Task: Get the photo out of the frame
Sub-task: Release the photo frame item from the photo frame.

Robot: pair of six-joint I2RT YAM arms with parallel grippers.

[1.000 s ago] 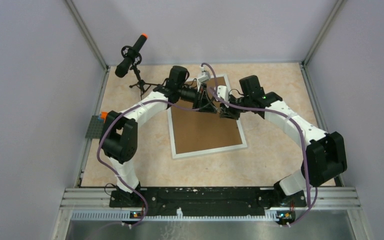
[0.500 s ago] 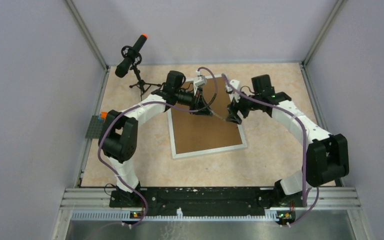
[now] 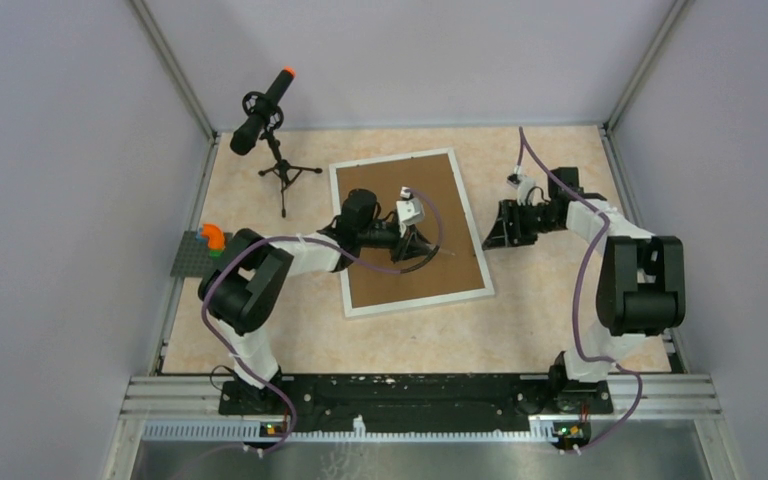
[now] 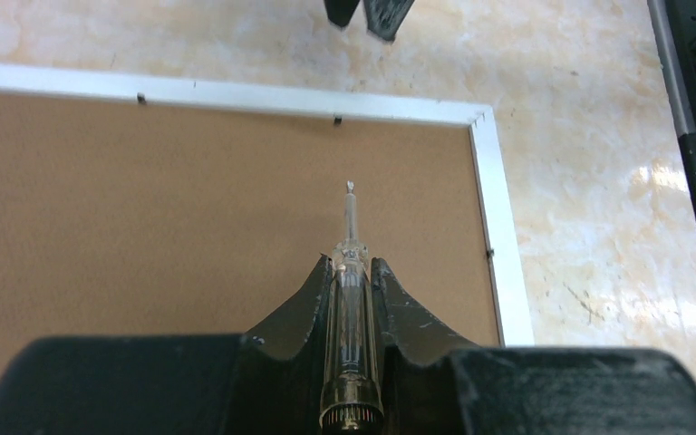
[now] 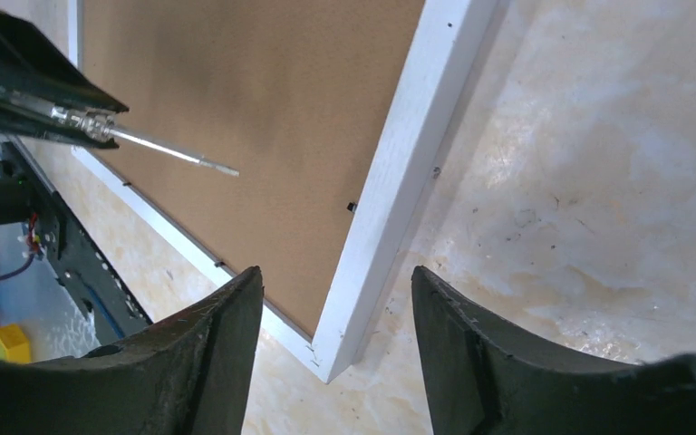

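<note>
1 camera looks down overhead; 2 close wrist cameras face each other across the frame (image 3: 415, 283).

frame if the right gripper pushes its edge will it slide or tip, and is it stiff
Probably slides rather than tips: the frame lies flat, back up, on the smooth table. Likely stiff, given its straight white border and flat backing board. Its thin, low edge may be awkward for the open right gripper to get under.
</note>
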